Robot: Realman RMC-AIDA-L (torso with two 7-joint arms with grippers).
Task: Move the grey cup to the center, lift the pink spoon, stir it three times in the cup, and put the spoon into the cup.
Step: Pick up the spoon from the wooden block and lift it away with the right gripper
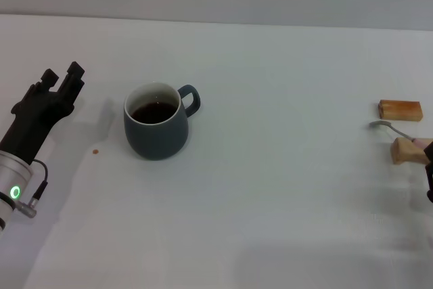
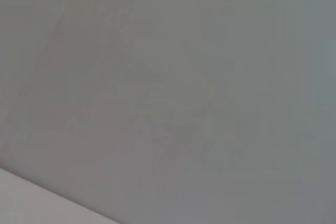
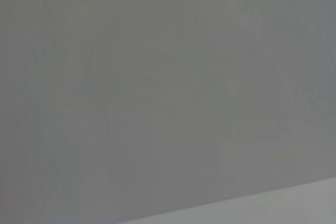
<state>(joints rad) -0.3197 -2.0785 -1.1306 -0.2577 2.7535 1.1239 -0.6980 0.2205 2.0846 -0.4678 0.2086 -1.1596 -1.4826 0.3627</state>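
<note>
One grey cup (image 1: 155, 130) stands left of centre in the head view. At the right edge lie two wooden blocks (image 1: 400, 109) (image 1: 408, 150), and the right gripper holds one pink-handled spoon (image 1: 391, 126). One brown speck (image 1: 95, 152) sits lower left of the cup.

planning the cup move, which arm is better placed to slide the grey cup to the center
Left. The left gripper hovers just beside the grey cup, which sits left of the table's middle. Only a dark sliver of the right gripper shows at the far right edge, holding the pink-handled spoon.
</note>
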